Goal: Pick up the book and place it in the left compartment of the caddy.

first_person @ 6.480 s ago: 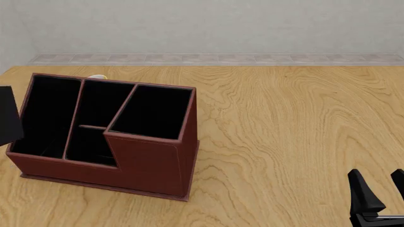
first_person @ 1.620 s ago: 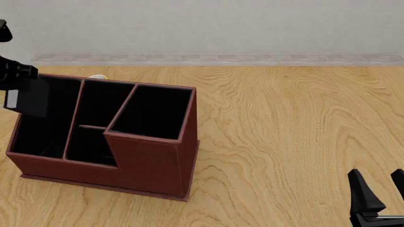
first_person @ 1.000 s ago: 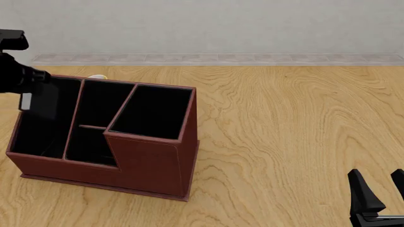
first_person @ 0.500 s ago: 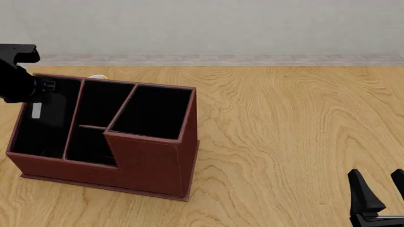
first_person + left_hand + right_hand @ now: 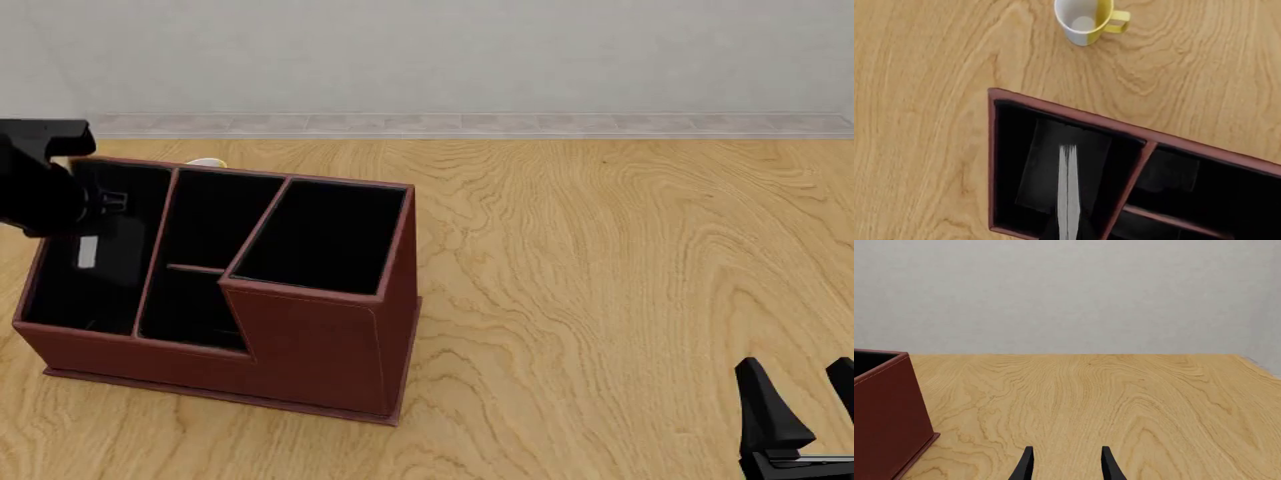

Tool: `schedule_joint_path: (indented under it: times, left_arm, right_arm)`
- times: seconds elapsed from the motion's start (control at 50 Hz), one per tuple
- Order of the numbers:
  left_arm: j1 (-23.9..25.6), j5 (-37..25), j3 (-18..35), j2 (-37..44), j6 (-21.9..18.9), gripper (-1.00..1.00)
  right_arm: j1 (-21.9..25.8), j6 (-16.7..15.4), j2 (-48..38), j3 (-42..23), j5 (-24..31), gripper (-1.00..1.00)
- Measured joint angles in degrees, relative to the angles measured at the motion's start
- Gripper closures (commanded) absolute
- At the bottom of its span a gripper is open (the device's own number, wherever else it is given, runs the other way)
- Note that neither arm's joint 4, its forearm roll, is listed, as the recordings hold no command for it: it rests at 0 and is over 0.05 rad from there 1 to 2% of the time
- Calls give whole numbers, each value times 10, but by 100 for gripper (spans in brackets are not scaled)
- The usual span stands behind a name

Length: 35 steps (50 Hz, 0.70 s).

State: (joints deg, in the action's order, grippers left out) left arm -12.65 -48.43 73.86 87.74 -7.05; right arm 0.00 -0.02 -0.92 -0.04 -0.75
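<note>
The reddish-brown caddy (image 5: pixel 314 335) stands on the left half of the table. My left gripper (image 5: pixel 94 212) hangs over the back of the left compartment (image 5: pixel 74 300), shut on the book (image 5: pixel 87 252). The book stands on edge and reaches down into that slot, with only its pale page edge showing against the black lining. In the left wrist view the book (image 5: pixel 1069 192) sits between the walls of the left compartment (image 5: pixel 1006 200), apart from both. My right gripper (image 5: pixel 807 400) rests open near the front right corner, with nothing between its fingers (image 5: pixel 1026 465).
A white mug with a yellow handle (image 5: pixel 1087 17) stands on the table just behind the caddy; only its rim (image 5: pixel 204 161) shows in the front view. The caddy's tall squarish section (image 5: pixel 320 235) and two small middle sections lie right of the slot. Bare wood stretches to the right.
My left arm has moved right and down, carrying the book from beside the caddy's left wall to over the left compartment and into it. The right arm has not moved.
</note>
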Motion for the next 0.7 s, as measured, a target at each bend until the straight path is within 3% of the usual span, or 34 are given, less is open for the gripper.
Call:
schedule_joint_path:
  times: [0.7]
  left_arm:
    - [-3, 54, -49, 16, 10, 100]
  right_arm:
    - [0, 0, 0, 0, 0, -100]
